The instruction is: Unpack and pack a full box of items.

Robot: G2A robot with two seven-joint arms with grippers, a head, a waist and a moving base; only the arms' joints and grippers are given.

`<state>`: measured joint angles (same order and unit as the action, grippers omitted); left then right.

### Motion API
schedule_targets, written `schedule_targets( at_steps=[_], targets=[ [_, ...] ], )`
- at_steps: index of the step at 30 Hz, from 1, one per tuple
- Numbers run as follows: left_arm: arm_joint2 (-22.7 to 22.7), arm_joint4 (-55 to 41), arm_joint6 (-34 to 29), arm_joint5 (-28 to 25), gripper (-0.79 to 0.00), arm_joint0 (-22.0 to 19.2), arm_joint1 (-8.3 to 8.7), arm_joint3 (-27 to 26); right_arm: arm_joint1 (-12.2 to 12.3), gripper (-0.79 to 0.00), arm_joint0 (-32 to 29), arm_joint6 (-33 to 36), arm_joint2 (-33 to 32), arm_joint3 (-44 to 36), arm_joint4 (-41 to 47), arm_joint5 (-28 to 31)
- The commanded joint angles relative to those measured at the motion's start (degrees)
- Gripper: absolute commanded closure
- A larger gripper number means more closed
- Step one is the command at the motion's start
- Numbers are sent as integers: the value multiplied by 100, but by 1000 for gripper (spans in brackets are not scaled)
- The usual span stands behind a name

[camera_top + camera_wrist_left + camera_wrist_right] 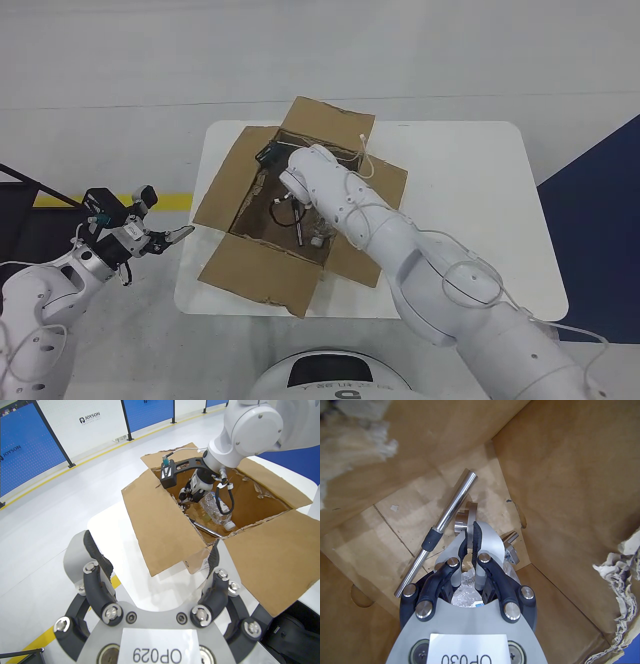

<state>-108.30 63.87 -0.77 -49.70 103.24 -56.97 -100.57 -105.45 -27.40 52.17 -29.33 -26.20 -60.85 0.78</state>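
Note:
An open cardboard box (pixel 245 170) stands on the white table (pixel 470 200). My right arm goes down into it. My right gripper (pixel 471 536) is shut on the thin rim of a round metal disc (pixel 470 512) near the box floor. Beside it lie a shiny metal rod (pixel 447 517) with a black band and a small metal block (pixel 511 550). A clear plastic bottle (pixel 215 510) lies in the box under the right wrist. My left gripper (pixel 155 555) hangs open off the table's left edge, holding nothing, facing the box's near flap (pixel 162 520).
Four box flaps are folded outward, and one (pixel 255 270) overhangs the table's front edge. Torn paper lining (pixel 620 570) clings to the box rim. Bare table lies right of the box. Blue partition panels (pixel 25 450) stand on the floor behind.

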Motion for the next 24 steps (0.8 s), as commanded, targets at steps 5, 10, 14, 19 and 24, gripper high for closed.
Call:
schedule_targets(
  at_steps=[5,10,14,19,24],
  targets=[
    [0,0,0,0,-785,0,0,0,-4,0,31,57,-96,61,32,58],
    [0,0,0,0,-785,0,0,0,-2,0,21,-71,-122,-139,-87,45],
    [0,0,0,0,-785,0,0,0,68,0,-40,-102,-157,-602,-313,-77],
    [0,0,0,0,-785,0,0,0,284,0,-337,329,-232,-1818,-970,-693],
    [0,0,0,0,-785,0,0,0,775,0,-1263,1139,-592,-3811,-2110,-1228]
  ],
)
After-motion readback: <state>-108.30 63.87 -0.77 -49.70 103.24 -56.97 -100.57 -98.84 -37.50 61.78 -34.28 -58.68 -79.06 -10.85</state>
